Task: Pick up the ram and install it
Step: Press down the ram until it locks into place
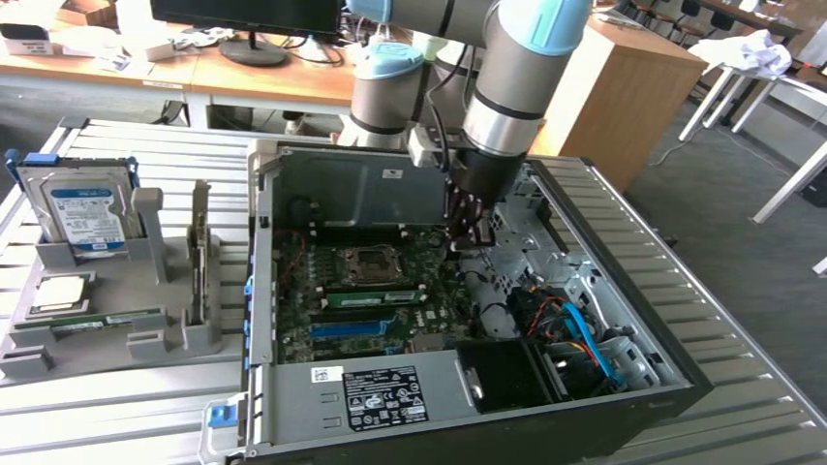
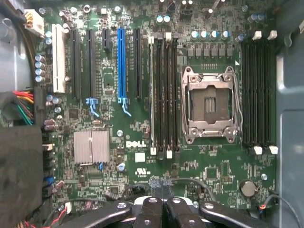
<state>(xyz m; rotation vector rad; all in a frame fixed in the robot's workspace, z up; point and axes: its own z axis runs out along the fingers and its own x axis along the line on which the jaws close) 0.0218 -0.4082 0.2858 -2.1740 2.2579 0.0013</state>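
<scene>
Exterior view first: an open computer case (image 1: 427, 320) lies on its side on a slatted metal table (image 1: 116, 407), its green motherboard (image 1: 355, 300) facing up. The robot arm (image 1: 510, 87) reaches down into the case from the far side, and its pincer (image 1: 468, 235) sits low over the board, just to the exterior view's right of the empty processor socket (image 1: 372, 263). A green stick is seated in a slot (image 1: 372, 296) just on the near side of that socket. To the exterior view's left of the case stands a grey holder (image 1: 123, 320). It carries a silver hard drive (image 1: 88, 215) with a blue label standing upright at its far end, a small square silver processor chip (image 1: 61, 294) lying flat, and the ram (image 1: 93, 322), a thin green stick lying along the near-left part of the holder, well apart from the pincer. A white sticker with black print (image 1: 383, 395) lies on the case's near panel; its writing is too small to read.

Wrist view: the camera looks straight at the motherboard (image 2: 142, 161), where the word "DELL" (image 2: 135, 144) is printed in white. The open, empty processor socket (image 2: 210, 105) sits between two banks of black memory slots (image 2: 164, 92), next to a blue expansion slot (image 2: 121, 61) and a ribbed silver heatsink (image 2: 91, 146). The pincer (image 2: 161, 183) has its fingers pressed together with nothing between them.
</scene>
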